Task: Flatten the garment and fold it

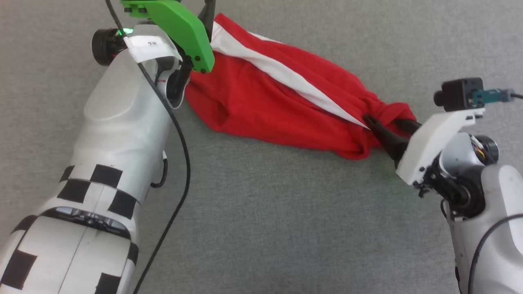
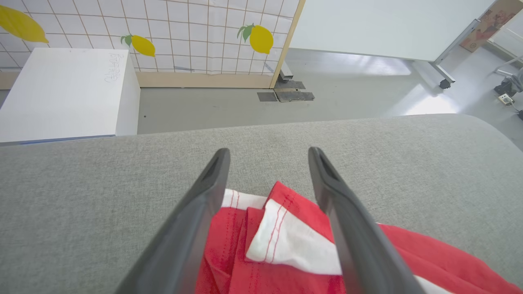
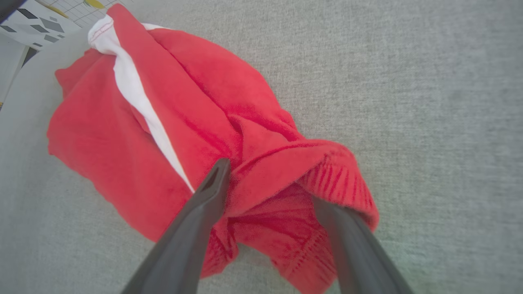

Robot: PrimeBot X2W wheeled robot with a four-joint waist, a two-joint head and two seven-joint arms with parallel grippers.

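One garment (image 1: 261, 102), red with a broad white stripe (image 1: 286, 75), lies bunched in a long diagonal heap on the grey fabric surface (image 1: 261, 212), far end toward the left arm, near end at the right arm. Folds hide its outline, so legs and front cannot be told apart; no print can be made out. Ribbed waistband (image 3: 339, 179) is rolled over at the near end. Right gripper (image 3: 269, 179): jaws spread, cloth mounded between them, not pinched; one fingertip lies on top by the stripe's end, the other is buried under the waistband roll, tip hidden. Left gripper (image 2: 267, 153): jaws spread wide and low over the far end, a white hem corner (image 2: 282, 237) with red stitching lying loose between them, nothing clamped. From the head camera the top edge of the picture cuts off most of those fingers. Beyond the surface's edge, on the floor, a white box (image 2: 61, 90), cut off at the frame; whether it holds anything cannot be told. Behind it, a tiled panel with lemons (image 2: 204, 32).
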